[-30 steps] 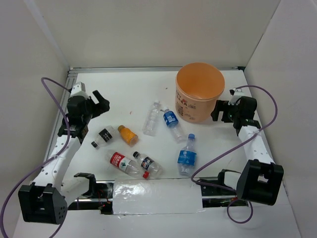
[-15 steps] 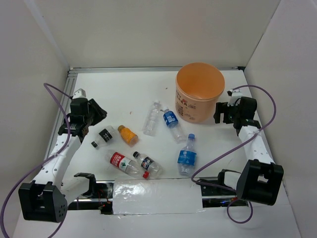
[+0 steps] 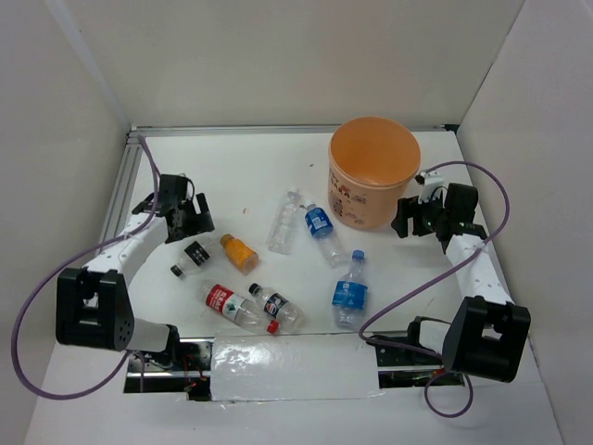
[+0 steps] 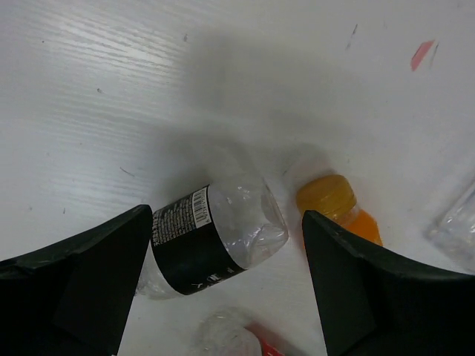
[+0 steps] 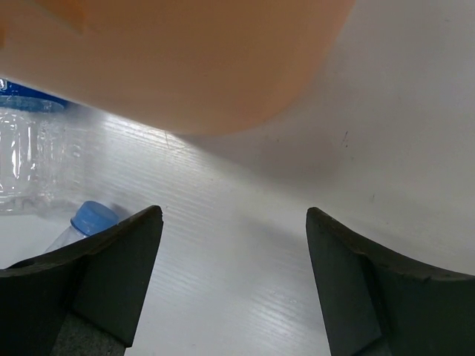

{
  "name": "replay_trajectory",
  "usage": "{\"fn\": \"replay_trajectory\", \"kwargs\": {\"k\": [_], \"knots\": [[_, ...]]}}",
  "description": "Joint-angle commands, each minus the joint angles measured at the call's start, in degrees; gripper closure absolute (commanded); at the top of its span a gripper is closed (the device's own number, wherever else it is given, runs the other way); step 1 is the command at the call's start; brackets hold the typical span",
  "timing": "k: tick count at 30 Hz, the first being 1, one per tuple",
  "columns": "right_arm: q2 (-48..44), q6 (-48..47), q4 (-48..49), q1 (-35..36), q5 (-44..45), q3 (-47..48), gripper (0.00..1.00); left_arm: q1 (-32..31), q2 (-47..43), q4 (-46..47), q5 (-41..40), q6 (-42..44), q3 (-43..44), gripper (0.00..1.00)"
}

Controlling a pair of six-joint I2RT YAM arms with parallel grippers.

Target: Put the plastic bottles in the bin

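L hand (image 4: 226,222), R hand (image 5: 234,215): jaws wide.

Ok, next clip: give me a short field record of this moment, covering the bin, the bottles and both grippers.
bin: upright at the far right of the table, no bottle visible inside
plastic bottles: seven counted, all on the table, outside the bin
left gripper: open, empty, above the black-label bottle, not gripping it
orange bottle: lying beside the black-label bottle, a small gap between them
right gripper: open, empty, close to the bin's side
progress: no bottle binned yet
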Motion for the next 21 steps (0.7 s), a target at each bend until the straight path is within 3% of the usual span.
{"fn": "replay_trajectory", "kwargs": {"k": [1,9,13,14,21], "knots": [[0.5,-1.5,-0.7,-0.3,-1.7,0.7,0.14,-2.0,3.9,-2.7,1.3,12.6,3.6,0.06],[3.0,-2.6,0.5,-0.3,-1.7,1.4,0.14,-9.7,8.5,-3.7,2.6,27.6,3.5,0.07],[4.2,-2.6,0.5,-0.3,-1.7,1.9,0.14,-14.9,9.4,-4.3,-0.1,29.8,1.4,0.07],[4.2,-2.6,0.5,-0.3,-1.7,1.9,0.14,-14.9,10.2,-4.3,-4.0,29.3,1.4,0.07],[5.4,-4.5,-0.1,-0.3,-4.7,2.5,0.14,-16.0,18.1,-6.0,-10.7,26.1,3.6,0.12]]}}
